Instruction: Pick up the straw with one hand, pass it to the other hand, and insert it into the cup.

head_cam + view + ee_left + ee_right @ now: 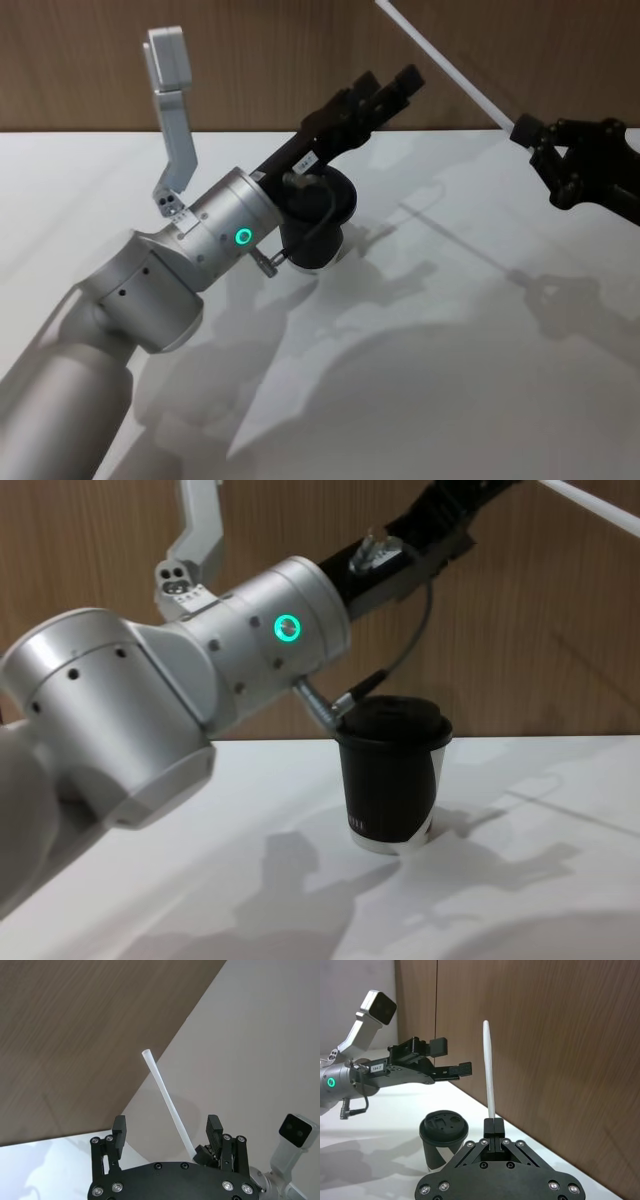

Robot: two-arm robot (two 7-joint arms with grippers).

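Note:
The white straw [450,70] slants up and to the left above the table, and my right gripper [522,130] is shut on its lower end. In the right wrist view the straw [489,1070] stands up from the closed right gripper [493,1122]. My left gripper [390,80] is open and raised over the black lidded cup [315,225], its tips short of the straw. In the left wrist view the straw [167,1100] shows between the spread fingers [119,1130]. The cup [392,775] stands upright on the table, and its lid [443,1127] faces up.
The thick silver left arm [150,290], with its green ring light, reaches across the left half of the white table [480,380]. A brown wooden wall [260,60] runs close behind the table's far edge. Shadows fall on the open surface at the right.

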